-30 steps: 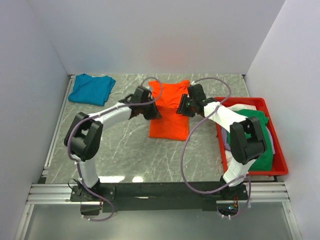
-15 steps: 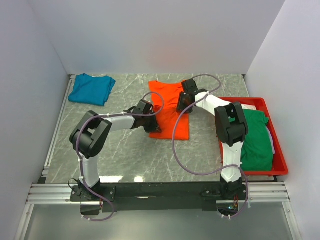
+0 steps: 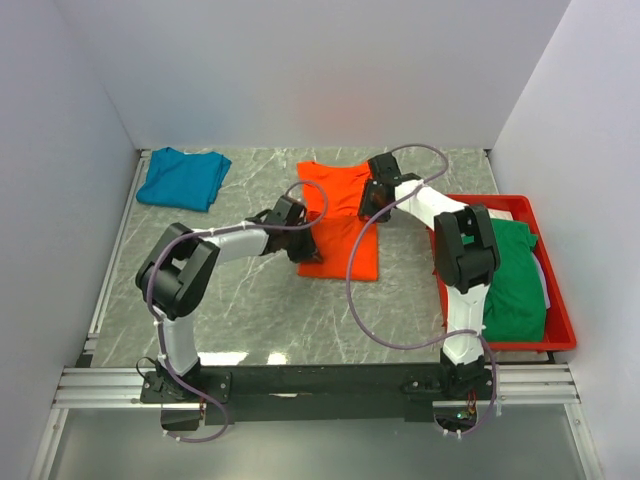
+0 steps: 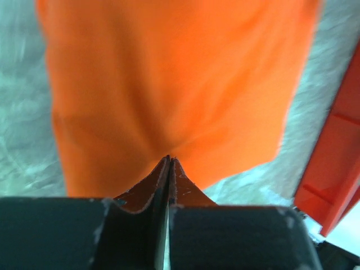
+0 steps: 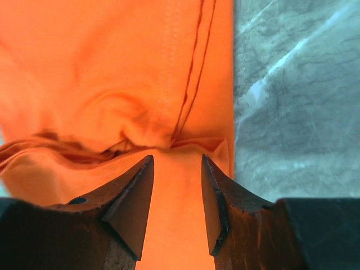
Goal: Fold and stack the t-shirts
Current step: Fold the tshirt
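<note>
A bright orange t-shirt (image 3: 340,215) lies partly folded on the table's middle. My left gripper (image 3: 306,243) is at its near left edge; in the left wrist view the gripper (image 4: 170,159) is shut, tips over the orange cloth (image 4: 169,84), holding nothing. My right gripper (image 3: 371,205) is at the shirt's right side; in the right wrist view the gripper (image 5: 175,162) is open, with bunched orange cloth (image 5: 124,67) between and ahead of the jaws. A teal t-shirt (image 3: 183,177) lies folded at the far left. A green t-shirt (image 3: 515,285) lies in the tray over a sliver of white cloth (image 3: 543,268).
A red plastic tray (image 3: 560,342) stands at the right edge of the table and also shows in the left wrist view (image 4: 337,169). White walls close in the back and sides. Grey marble tabletop (image 3: 250,300) shows around the shirts. Purple cables loop over both arms.
My right elbow has swung left over the tray, uncovering more of the green shirt. My left gripper has moved nearer along the shirt's left edge.
</note>
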Robot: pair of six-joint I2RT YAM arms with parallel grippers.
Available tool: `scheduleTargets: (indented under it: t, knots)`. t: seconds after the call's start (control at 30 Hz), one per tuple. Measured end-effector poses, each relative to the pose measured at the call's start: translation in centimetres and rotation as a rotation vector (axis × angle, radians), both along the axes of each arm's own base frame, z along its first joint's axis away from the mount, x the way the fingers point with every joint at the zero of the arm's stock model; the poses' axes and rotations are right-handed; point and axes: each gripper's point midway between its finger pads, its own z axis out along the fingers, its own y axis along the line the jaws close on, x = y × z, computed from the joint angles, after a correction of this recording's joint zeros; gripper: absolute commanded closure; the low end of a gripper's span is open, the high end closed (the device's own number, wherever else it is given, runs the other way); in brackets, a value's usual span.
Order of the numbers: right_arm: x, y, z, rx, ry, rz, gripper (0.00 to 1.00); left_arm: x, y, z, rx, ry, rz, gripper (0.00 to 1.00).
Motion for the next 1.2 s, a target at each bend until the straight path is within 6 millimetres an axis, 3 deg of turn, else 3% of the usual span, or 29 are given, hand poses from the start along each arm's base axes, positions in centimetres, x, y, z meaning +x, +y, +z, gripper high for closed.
scheduleTargets:
  t: [0.1, 0.27, 0.37, 0.5, 0.7, 1.0, 1.2]
  knots:
    - [0.1, 0.0, 1.8, 0.008, -0.034, -0.003, 0.54, 1.6, -0.4, 2.1, -0.012, -0.028, 0.009, 0.94]
    - [0.4, 0.2, 5.1, 0.039, -0.108, -0.007, 0.55, 6.4, -0.4, 6.4, -0.051, -0.119, 0.066, 0.99]
    - [0.5, 0.3, 5.5, 0.047, -0.120, -0.005, 0.55, 9.4, -0.2, 7.4, -0.057, -0.156, 0.096, 0.99]
    - [0.2, 0.6, 5.3, 0.058, -0.109, 0.006, 0.56, 11.4, 0.8, 5.3, -0.024, -0.124, 0.132, 0.99]
    - [0.0, 1.1, 5.3, 0.072, -0.105, 0.021, 0.57, 11.7, 1.8, 2.1, 0.028, -0.050, 0.145, 0.99]
    - [-0.4, 2.0, 2.8, 0.076, -0.047, 0.046, 0.57, 14.7, 2.0, 1.9, 0.032, -0.068, 0.158, 0.99]
    - [0.2, 2.5, 1.2, 0.077, -0.018, 0.054, 0.57, 16.0, 2.8, 0.4, 0.044, -0.054, 0.175, 0.99]
